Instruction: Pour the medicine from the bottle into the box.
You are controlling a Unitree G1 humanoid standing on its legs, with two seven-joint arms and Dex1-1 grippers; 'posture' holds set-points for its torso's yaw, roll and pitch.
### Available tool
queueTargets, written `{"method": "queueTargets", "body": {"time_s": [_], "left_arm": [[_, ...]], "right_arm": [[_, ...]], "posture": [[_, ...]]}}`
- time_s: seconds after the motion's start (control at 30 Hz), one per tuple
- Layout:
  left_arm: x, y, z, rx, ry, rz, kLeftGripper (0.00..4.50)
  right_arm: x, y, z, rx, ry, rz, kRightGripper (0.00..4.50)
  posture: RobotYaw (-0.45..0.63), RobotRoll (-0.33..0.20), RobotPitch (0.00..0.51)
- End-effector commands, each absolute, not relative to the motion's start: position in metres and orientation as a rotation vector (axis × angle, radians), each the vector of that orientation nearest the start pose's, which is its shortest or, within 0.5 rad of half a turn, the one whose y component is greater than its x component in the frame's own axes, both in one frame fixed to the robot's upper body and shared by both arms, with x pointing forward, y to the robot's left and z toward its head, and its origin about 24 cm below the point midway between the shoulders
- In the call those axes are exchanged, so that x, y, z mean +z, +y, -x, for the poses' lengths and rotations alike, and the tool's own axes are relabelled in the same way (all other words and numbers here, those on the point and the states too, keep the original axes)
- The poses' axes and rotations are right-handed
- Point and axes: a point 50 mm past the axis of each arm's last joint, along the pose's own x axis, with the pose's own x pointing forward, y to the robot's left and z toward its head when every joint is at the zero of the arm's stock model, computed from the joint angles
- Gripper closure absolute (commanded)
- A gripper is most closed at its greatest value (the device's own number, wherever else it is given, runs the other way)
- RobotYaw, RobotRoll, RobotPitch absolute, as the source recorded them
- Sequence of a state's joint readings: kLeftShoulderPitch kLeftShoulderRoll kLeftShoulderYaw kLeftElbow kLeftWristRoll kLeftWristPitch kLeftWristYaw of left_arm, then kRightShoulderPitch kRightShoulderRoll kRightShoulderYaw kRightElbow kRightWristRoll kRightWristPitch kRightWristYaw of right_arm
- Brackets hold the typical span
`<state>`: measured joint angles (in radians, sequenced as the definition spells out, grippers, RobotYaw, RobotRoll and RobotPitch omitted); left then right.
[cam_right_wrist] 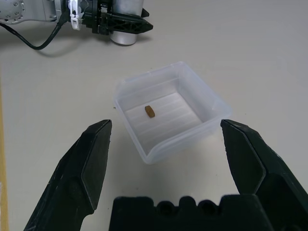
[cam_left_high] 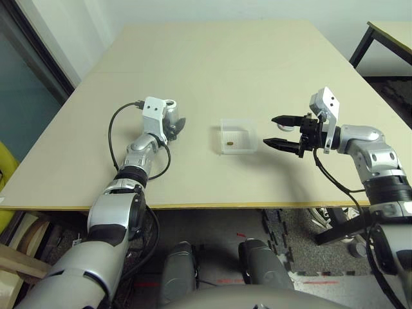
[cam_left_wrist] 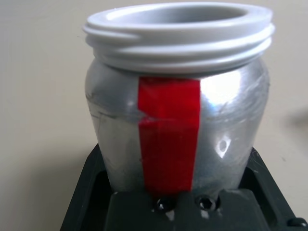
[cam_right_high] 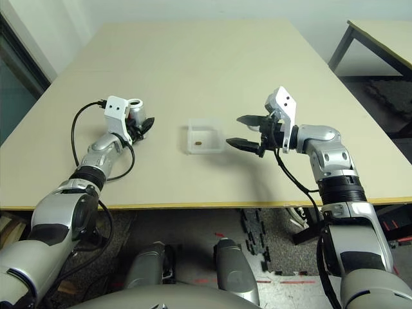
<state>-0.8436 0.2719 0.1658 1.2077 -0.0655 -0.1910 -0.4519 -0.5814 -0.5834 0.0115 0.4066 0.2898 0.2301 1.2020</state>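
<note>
Near the front of the table (cam_left_high: 212,71), on the robot's right, the right gripper (cam_left_high: 278,132) hangs just beside the box (cam_left_high: 238,136) with its fingers spread wide and nothing between them. It points at the box's near wall without touching it, which reads as a steadying post, or a hand ready to pick the box up.

The box sits flat at the table's middle, between the two arms. The pill (cam_right_wrist: 150,111) lies alone on its ribbed floor, near the wall on the left arm's side, so the pour looks done.

On the robot's left, a little farther back and well apart from the box, the left gripper (cam_right_high: 143,126) is clamped around the lower body of the bottle (cam_left_wrist: 177,125). The bottle stands upright, mouth up and uncapped, the red strip facing the wrist camera. Its base seems to rest on the table. From these angles the inside cannot be seen, so I cannot tell whether anything remains in it.
</note>
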Motion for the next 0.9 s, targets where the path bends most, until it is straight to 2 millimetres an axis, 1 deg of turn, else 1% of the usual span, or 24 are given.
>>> {"method": "queueTargets", "body": {"time_s": [0.03, 0.2, 0.23, 0.27, 0.33, 0.37, 0.6, 0.9], "left_arm": [[0.055, 0.195, -0.374, -0.31, 0.197, -0.059, 1.8], [0.052, 0.195, -0.372, -0.307, 0.206, -0.053, 1.8], [0.052, 0.194, -0.372, -0.31, 0.209, -0.051, 1.09], [0.051, 0.194, -0.372, -0.313, 0.212, -0.049, 0.84], [0.049, 0.193, -0.371, -0.317, 0.215, -0.045, 0.12], [0.049, 0.192, -0.371, -0.318, 0.215, -0.044, 0.03], [0.045, 0.192, -0.368, -0.322, 0.215, -0.041, 0.03], [0.042, 0.196, -0.362, -0.336, 0.204, -0.043, 0.03]], "right_arm": [[0.134, -0.212, -0.326, 1.09, 0.181, 0.217, 0.0], [0.134, -0.211, -0.326, 1.094, 0.179, 0.215, 0.0], [0.134, -0.211, -0.326, 1.094, 0.179, 0.215, 0.0], [0.134, -0.211, -0.326, 1.095, 0.178, 0.215, 0.0], [0.134, -0.21, -0.326, 1.096, 0.176, 0.215, 0.0], [0.134, -0.21, -0.326, 1.097, 0.175, 0.215, 0.0], [0.133, -0.21, -0.326, 1.097, 0.176, 0.215, 0.0], [0.132, -0.208, -0.327, 1.101, 0.177, 0.212, 0.0]], "posture": [[-0.23, 0.0, 0.057], [-0.23, 0.0, 0.057], [-0.23, 0.0, 0.057], [-0.23, 0.0, 0.057], [-0.23, 0.0, 0.058], [-0.23, 0.0, 0.058], [-0.22, 0.0, 0.063], [-0.21, 0.0, 0.06]]}}
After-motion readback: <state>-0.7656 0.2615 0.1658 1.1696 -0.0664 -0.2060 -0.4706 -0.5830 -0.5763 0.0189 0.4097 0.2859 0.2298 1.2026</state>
